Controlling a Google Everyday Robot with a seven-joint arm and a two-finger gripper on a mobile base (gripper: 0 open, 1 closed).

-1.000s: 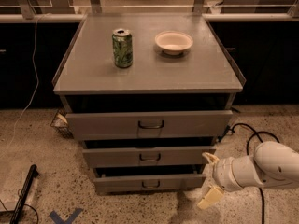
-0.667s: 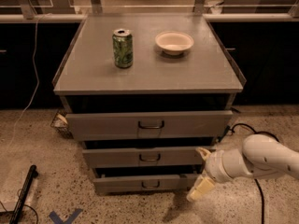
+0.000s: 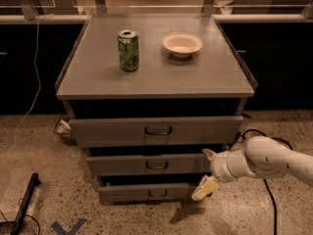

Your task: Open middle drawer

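Observation:
The middle drawer [image 3: 146,164] is the grey front with a small loop handle [image 3: 157,166], between a wider drawer [image 3: 112,130] above and a narrower one [image 3: 127,193] below. All three fronts stand slightly out of the cabinet. My gripper [image 3: 207,171] hovers at the right end of the middle drawer's front, well right of the handle. It is open: one cream fingertip [image 3: 210,153] is level with the drawer's top edge, and the other sits lower, near the bottom drawer. Nothing is held between them. The white arm [image 3: 274,161] comes in from the right.
On the cabinet top [image 3: 98,77] stand a green can [image 3: 128,50] and a white bowl [image 3: 182,44]. A black cable [image 3: 270,199] trails on the speckled floor at the right. A black rod [image 3: 23,202] lies at the lower left, and a small wire basket [image 3: 61,128] sits beside the cabinet.
My gripper and arm have moved left and slightly down, from right of the cabinet to the right end of the middle drawer's front. The drawers have not moved.

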